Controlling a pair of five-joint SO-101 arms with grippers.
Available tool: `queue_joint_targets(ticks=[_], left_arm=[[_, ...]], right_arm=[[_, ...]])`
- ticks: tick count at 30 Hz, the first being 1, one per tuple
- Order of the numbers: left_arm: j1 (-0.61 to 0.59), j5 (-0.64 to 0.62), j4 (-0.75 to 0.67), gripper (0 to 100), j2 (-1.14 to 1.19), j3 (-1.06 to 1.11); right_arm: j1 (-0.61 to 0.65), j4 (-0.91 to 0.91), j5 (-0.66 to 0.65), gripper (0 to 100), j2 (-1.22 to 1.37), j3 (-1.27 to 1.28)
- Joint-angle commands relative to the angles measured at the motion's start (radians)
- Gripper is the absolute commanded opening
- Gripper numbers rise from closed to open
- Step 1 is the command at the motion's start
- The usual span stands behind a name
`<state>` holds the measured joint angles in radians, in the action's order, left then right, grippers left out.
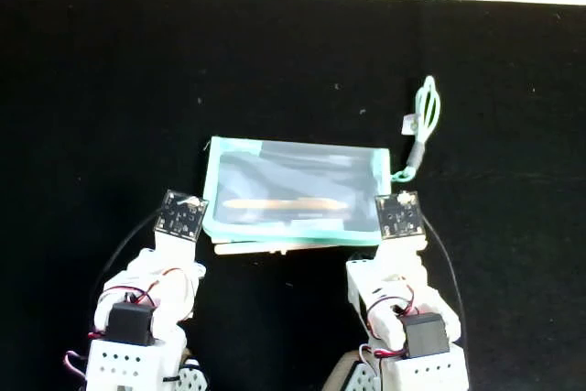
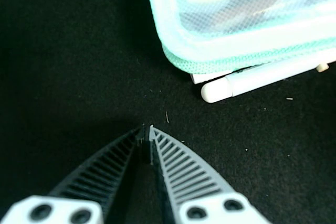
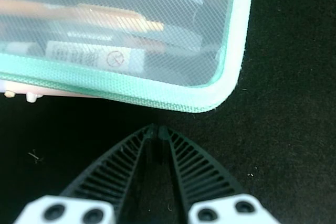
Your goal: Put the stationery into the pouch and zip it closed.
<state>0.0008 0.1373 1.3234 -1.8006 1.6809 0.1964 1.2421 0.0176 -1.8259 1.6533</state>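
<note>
Mesh pouch (image 1: 293,236), teal trim, lies flat mid-way across the black table (image 1: 110,89). Inside it are a tan pen (image 1: 284,204) and a white printed label (image 3: 94,56) with a circled symbol; the print is too fine to read. White stick (image 2: 247,83), probably a pen, pokes out from under the pouch's near edge. Teal cord loop (image 1: 427,112) lies off the far right corner. Left gripper (image 2: 147,129) sits just off the near left corner, fingers pressed together, nothing held. Right gripper (image 3: 156,129) sits off the near right corner, likewise closed and empty.
</note>
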Motion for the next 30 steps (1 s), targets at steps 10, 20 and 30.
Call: queue_joint_targets(ticks=[10, 20, 30], left_arm=[[-0.012, 0.003, 0.005, 1, -0.008, 0.015], [0.07, 0.003, 0.003, 1, -0.008, 0.015], [0.068, 0.005, 0.008, 1, -0.008, 0.015]], right_arm=[[0.004, 0.005, -0.011, 1.5, -0.005, 0.142], [0.004, 0.005, -0.011, 1.5, -0.005, 0.142], [0.004, 0.005, -0.011, 1.5, -0.005, 0.142]])
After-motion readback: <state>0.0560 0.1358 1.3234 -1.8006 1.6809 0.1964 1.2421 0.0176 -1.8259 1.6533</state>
